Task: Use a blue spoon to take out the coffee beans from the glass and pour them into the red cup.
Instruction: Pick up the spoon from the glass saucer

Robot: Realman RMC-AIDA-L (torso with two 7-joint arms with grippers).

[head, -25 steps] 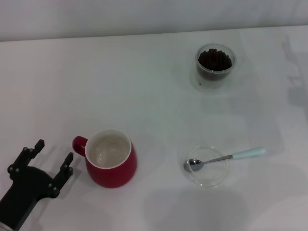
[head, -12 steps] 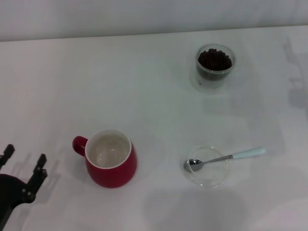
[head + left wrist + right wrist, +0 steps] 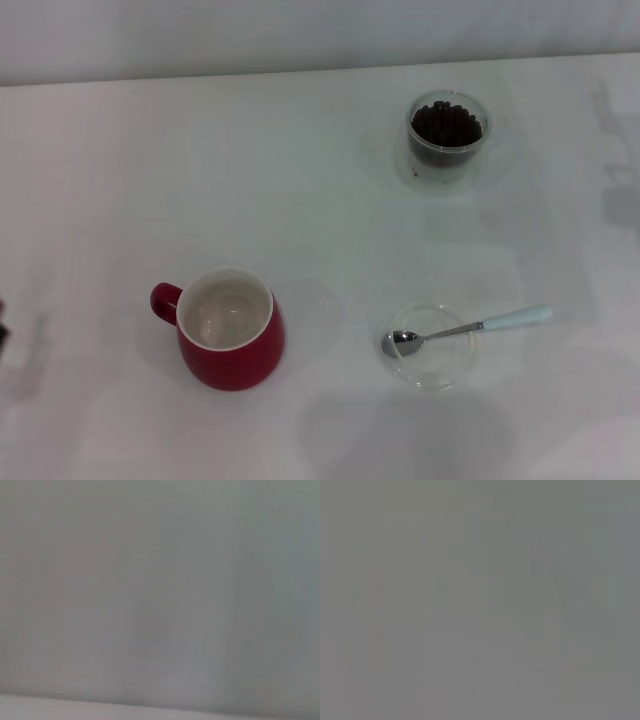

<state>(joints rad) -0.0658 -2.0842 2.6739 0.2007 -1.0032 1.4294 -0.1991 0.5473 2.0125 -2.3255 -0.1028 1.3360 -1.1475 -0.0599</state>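
Nothing picked up yet: blue spoon waits in its dish, both tools out of view.

The blue spoon [image 3: 465,328] lies with its metal bowl inside a shallow clear glass dish [image 3: 432,370] at about 5 o'clock on the white tabletop [image 3: 300,180]; its long axis runs nearly 9-to-3, bowl toward 9, pale handle out over the dish rim toward 3 and tipped slightly up. The glass [image 3: 446,138], full of coffee beans [image 3: 447,123], stands well apart at 1 o'clock. The red cup [image 3: 230,328] sits at 7 o'clock, inside bare, loop handle toward 9. Neither the left tool nor the right tool shows in the head view, and the wrist views show only blank surface, so their state cannot be told. The left tool has just drawn back from beside the red cup; the next move calls for reaching the spoon's handle, likely with the right arm.
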